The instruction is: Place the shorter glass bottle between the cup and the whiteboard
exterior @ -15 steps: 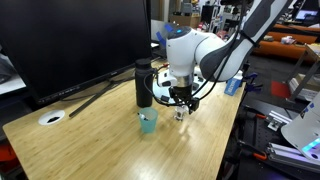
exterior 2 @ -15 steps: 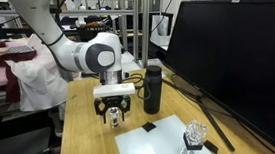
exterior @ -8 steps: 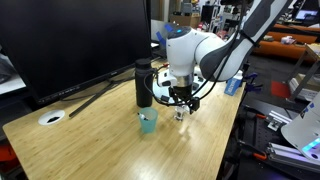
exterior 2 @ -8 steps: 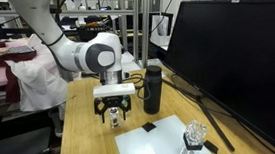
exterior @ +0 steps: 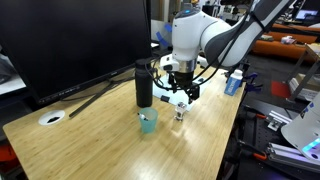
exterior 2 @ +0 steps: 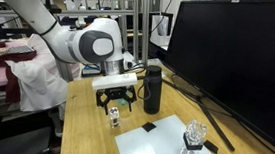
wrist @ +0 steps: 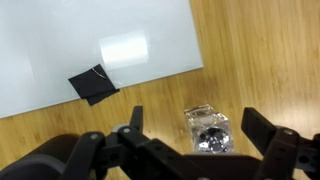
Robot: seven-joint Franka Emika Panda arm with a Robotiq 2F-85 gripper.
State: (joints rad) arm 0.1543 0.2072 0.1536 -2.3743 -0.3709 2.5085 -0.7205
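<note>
The shorter glass bottle [exterior: 181, 114] stands upright on the wooden table, a little way from the teal cup [exterior: 148, 122]. It also shows in an exterior view [exterior 2: 115, 116] and in the wrist view [wrist: 208, 130], on bare wood just off the edge of the whiteboard [wrist: 90, 40]. The black eraser [wrist: 93, 84] lies on the board. My gripper [exterior: 180, 95] hangs open straight above the bottle, clear of it, with one finger [wrist: 133, 120] on each side. The whiteboard [exterior 2: 172, 145] is seen in an exterior view. The cup is hidden in the wrist view.
A tall matte-black flask [exterior: 144, 84] stands just behind the cup, close to my gripper, and shows again [exterior 2: 153, 86]. Another small glass bottle [exterior 2: 192, 144] stands on the whiteboard. A large monitor [exterior: 70, 40] fills the back. A round white disc [exterior: 52, 117] lies far off.
My gripper has risen from table height and come off the bottle, which stays standing where it was. The cup, flask and whiteboard have not moved.
</note>
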